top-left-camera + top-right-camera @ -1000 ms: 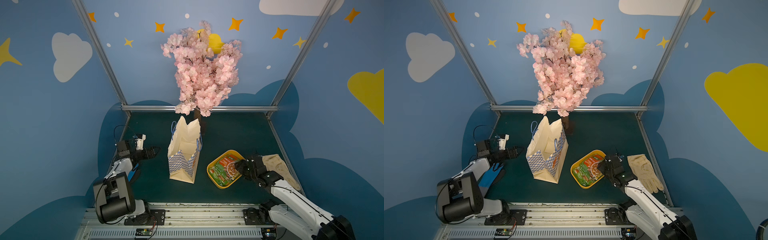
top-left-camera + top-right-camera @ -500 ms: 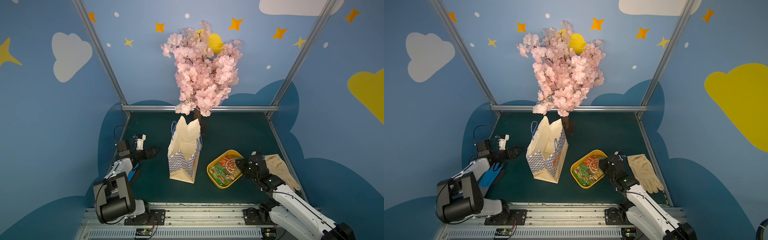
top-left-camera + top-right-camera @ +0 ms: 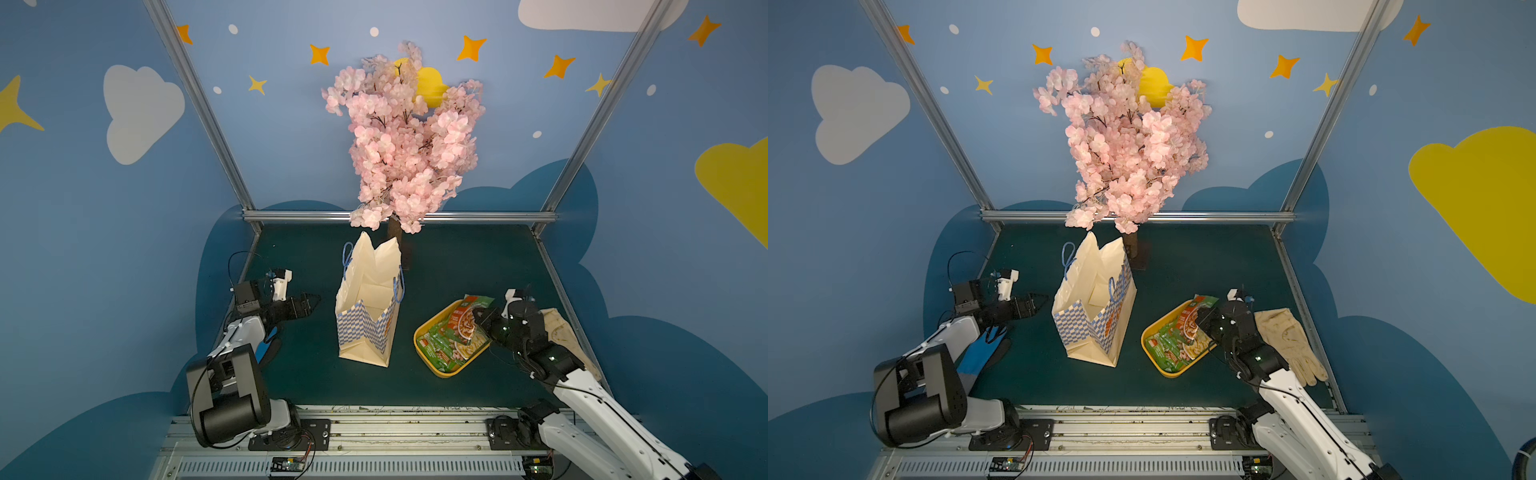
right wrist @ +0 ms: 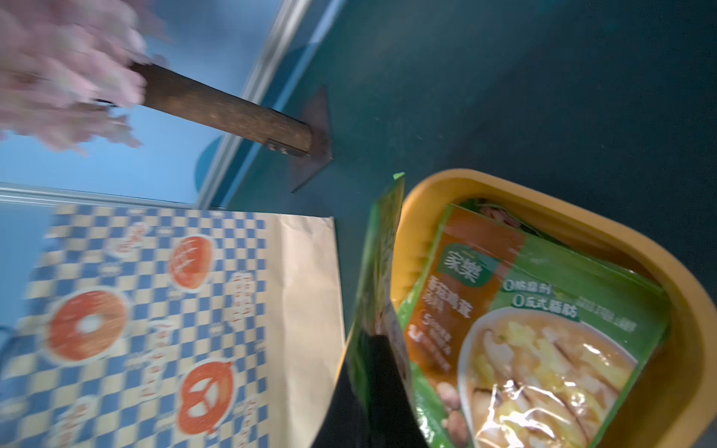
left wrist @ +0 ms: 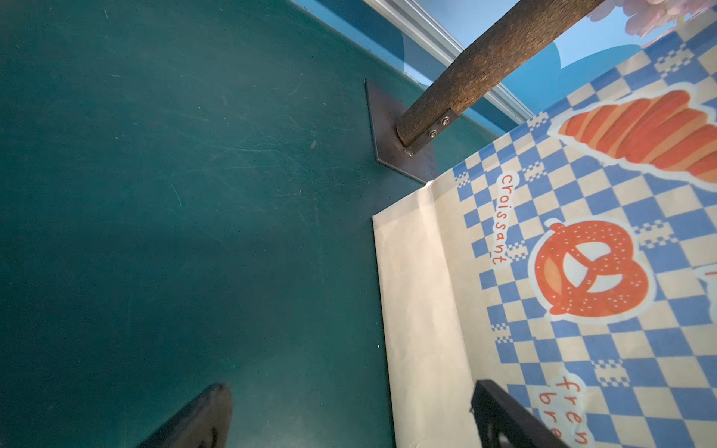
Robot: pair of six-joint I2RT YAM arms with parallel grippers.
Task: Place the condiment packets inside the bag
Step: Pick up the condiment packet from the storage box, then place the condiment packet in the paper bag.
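At left, left claw (image 3: pixel 309 303) low over desk (image 3: pixel 457 266), jaws apart, beside bag. Centre: bag (image 3: pixel 368 328) upright, mouth open. Right: packets (image 3: pixel 446 347) piled in yellow tray (image 3: pixel 440 372); right claw (image 3: pixel 478 316) clamped on one packet (image 4: pixel 378 271), tilted up at tray's far end.

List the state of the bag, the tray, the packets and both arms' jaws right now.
bag: upright, mouth open, no packet seen inside.
yellow tray: on the table, packets in it.
held packet: pinched on edge, raised at the tray's edge.
other packets: lying in the tray.
right gripper: jaws shut on the held packet.
left gripper: jaws open, empty, beside the bag.
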